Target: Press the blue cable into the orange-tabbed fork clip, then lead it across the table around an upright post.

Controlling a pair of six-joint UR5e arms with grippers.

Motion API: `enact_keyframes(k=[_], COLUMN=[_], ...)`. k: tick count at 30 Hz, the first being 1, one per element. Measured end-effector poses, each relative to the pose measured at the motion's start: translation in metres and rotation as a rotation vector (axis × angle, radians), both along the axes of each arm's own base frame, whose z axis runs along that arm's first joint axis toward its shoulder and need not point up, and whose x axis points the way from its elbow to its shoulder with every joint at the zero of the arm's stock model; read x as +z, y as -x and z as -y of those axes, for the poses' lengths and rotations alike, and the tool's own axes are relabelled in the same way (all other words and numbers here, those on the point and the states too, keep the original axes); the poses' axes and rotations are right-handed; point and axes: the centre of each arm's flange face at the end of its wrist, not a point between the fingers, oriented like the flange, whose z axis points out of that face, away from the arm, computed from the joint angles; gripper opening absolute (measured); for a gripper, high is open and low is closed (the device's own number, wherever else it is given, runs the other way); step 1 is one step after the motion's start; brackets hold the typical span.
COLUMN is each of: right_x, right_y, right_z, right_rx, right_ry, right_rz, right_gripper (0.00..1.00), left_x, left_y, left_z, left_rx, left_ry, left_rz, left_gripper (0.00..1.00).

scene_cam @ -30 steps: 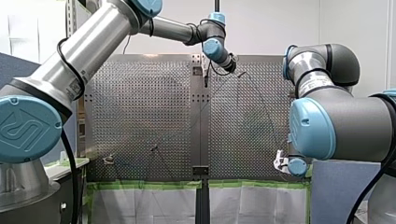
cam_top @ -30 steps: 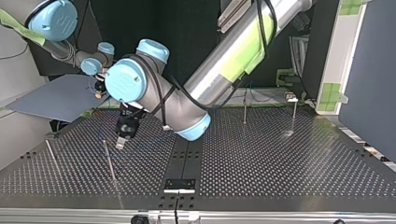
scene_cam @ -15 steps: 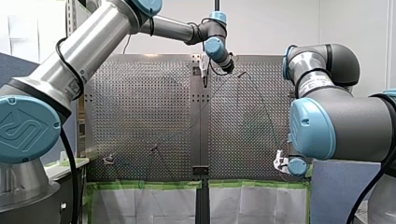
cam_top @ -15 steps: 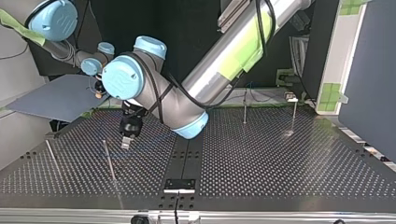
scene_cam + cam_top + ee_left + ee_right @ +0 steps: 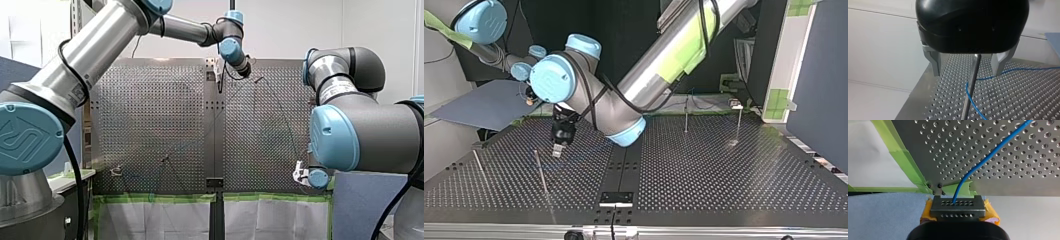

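The big tabletop [image 5: 724, 175] is full of small holes. My left arm [image 5: 664, 55] reaches far over it, and my right arm [image 5: 360, 130] waits at the edge.

My left end effector [image 5: 967, 71] has its metal fingers [image 5: 934, 62] spread wide and it holds nothing. A thin upright post [image 5: 971, 82] shows between those fingers. I cannot tell if the post is truly between them or just ahead of them. My right end effector [image 5: 958, 203] has its yellow pads against the sides of a black holed clip, with the blue cable [image 5: 988, 155] running into it, just off the tabletop's corner.

From that clip the cable runs out over the holes. In the left wrist view it comes to the post and bends there, so the loop around the post looks nearly made. I cannot make out the orange-tabbed clip well enough to say if the cable sits in it.

Here is what could go wrong. The cable looks loose at the post, so it could slide up and slip off the top. If my right arm pulls too hard, the cable could pop out of the clip. If my left end effector moves sideways, a finger could knock the post.
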Motion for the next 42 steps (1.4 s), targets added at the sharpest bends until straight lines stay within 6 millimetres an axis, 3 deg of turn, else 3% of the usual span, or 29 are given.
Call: enact_keyframes(k=[14, 33, 39, 42], right_x=[0.0, 0.0, 0.0, 0.0], right_y=[-0.001, -0.001, -0.001, -0.001], right_z=[0.0, 0.0, 0.0, 0.0], right_rx=[0.002, 0.002, 0.003, 0.004], right_ry=[0.0, 0.001, 0.001, 0.0], right_rz=[-0.003, -0.005, -0.006, -0.008], right_gripper=[0.0, 0.0, 0.0, 0.0], left_x=[0.041, 0.09, 0.102, 0.097], left_y=[0.014, 0.054, 0.068, 0.07], left_z=[-0.034, -0.076, -0.088, -0.09], left_rx=[0.026, 0.027, 0.021, 0.019], left_ry=[0.181, 0.428, 0.474, 0.486], left_rz=[0.051, 0.137, 0.173, 0.179], left_gripper=[1.0, 1.0, 1.0, 1.0])
